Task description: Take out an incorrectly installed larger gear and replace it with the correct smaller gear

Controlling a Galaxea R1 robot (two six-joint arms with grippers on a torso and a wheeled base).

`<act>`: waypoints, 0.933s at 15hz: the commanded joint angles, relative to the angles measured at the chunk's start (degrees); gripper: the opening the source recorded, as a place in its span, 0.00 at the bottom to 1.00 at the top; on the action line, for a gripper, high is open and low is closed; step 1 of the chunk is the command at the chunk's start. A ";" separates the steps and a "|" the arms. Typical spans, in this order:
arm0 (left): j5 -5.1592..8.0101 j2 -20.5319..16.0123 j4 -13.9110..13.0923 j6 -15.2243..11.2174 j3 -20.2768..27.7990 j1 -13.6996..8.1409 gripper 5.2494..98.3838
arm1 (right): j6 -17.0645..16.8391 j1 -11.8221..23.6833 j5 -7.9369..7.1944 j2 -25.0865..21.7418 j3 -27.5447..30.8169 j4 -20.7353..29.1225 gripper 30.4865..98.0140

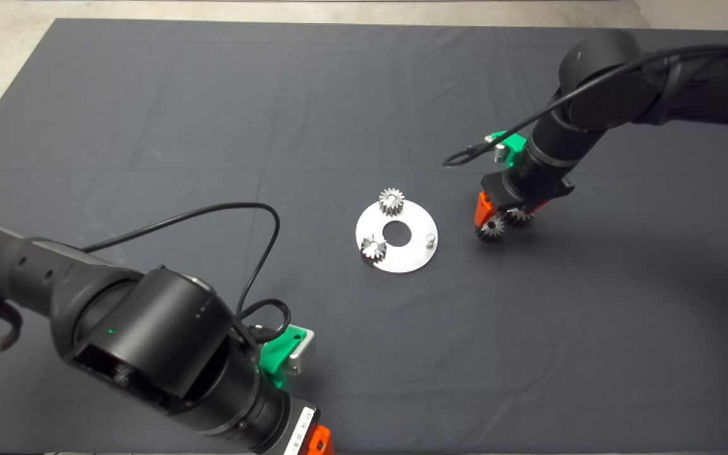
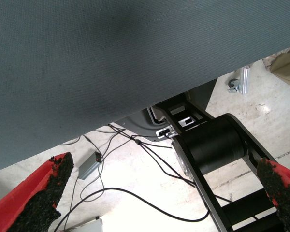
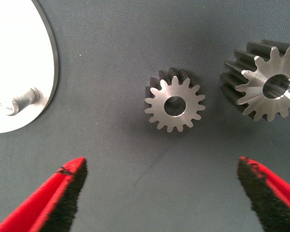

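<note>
- Mat (image 1: 212, 126): dark cloth over the whole tabletop, with no clutter between the parts.
- Left arm: parked at the near left corner. Left gripper (image 2: 159, 193) hung past the mat's edge with its fingers spread wide and nothing between them; its wrist view showed floor, cables and the robot's base.
- Right arm: reached in from the far right edge. Right gripper (image 3: 159, 193) hovered low over the mat right of centre, fingers wide apart, holding nothing.
- Round plate (image 1: 411, 256): silver disc at mid-table with a centre hole. Two small bright gears sat on it, one (image 1: 392, 201) at its far rim and one (image 1: 373, 248) at its left rim; a bare peg (image 1: 430, 239) stood on its right side.
- Larger gear (image 3: 267, 87): lay flat on the mat right of the plate, already off the peg, just beside the smaller gear and apart from it.
- Smaller gear (image 3: 174, 105): lay flat on the mat between plate and larger gear, roughly centred ahead of the right gripper's open fingers.
- Step judged in hand: removal done, pick-up of the smaller gear beginning.
- Next move, judged: descend, close on the smaller gear, carry it to the bare peg.
- Hindrance: the larger gear was close enough that a finger might nudge it.
</note>
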 commanded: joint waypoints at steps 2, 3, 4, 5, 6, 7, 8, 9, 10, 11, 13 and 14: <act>0.23 -0.26 -0.82 -0.21 0.26 -0.87 0.99 | 0.75 0.33 -5.07 0.41 -0.03 1.28 0.80; 0.23 -0.32 -0.73 -0.13 -0.12 -0.87 0.99 | 0.75 0.25 -5.07 0.93 -0.76 0.40 0.80; 0.31 -0.39 -0.66 0.03 -0.87 -0.87 0.99 | 0.75 0.08 -5.07 1.18 -1.24 -0.46 0.83; 0.31 -0.41 -0.55 0.05 -1.15 -0.87 0.99 | 0.75 -0.23 -5.07 1.18 -1.43 -0.67 0.86; 0.31 -0.41 -0.46 -0.04 -1.35 -0.87 0.99 | 0.75 -0.46 -5.07 1.26 -1.52 -0.81 0.86; 0.31 -0.32 -0.46 -0.04 -1.94 -0.87 0.99 | 0.67 -0.51 -5.07 1.18 -1.52 -1.12 0.86; 0.31 -0.41 -0.38 -0.04 -2.11 -0.87 0.99 | 0.75 -0.84 -5.07 1.10 -1.52 -2.19 0.86; 0.31 -0.32 -0.38 -0.13 -2.27 -0.87 0.99 | 0.74 -1.93 -5.07 1.03 -1.52 -3.77 0.86; 0.31 -0.32 -0.34 -0.13 -2.55 -0.87 0.99 | 0.75 -2.86 -5.04 1.01 -1.52 -5.58 0.86; 0.31 -0.41 -0.29 -0.13 -3.02 -0.87 0.99 | 0.69 -3.30 -4.98 1.01 -1.52 -6.91 0.86; 0.31 -0.32 -0.12 -0.13 -3.68 -0.87 0.99 | 0.60 -5.26 -4.98 1.34 -2.62 -9.55 0.86; 0.23 -0.40 0.37 -0.13 -3.79 -0.87 0.99 | -0.25 -5.64 -4.98 1.66 -4.20 -10.52 0.86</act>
